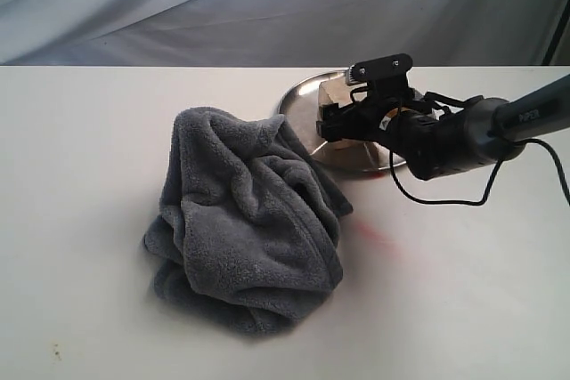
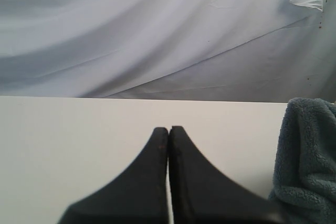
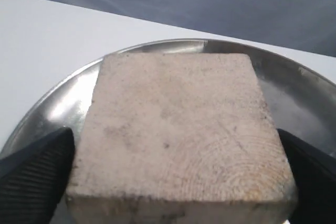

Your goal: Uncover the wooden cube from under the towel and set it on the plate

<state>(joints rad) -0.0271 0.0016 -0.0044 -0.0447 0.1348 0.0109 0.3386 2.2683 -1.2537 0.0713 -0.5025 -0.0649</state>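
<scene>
Step in hand: placing, judged near its end.
Wooden cube [image 3: 173, 114]: uncovered, resting on plate [image 3: 58, 108], apart from towel [image 1: 245, 220] heaped on counter [image 1: 445, 291] just beside plate.
Right gripper [image 3: 174, 177]: jaws spread wide, flanking cube on both sides; pressing its faces or just clear of them, cannot tell at such close range.
Left gripper [image 2: 168, 137]: jaws closed together, empty, well away from towel.
Next move, by judgement: full release, then a straight lift away without nudging cube or tipping plate.

White table [image 1: 89, 175] carries crumpled towel [image 1: 245, 229] beside plate [image 1: 303, 102].
</scene>
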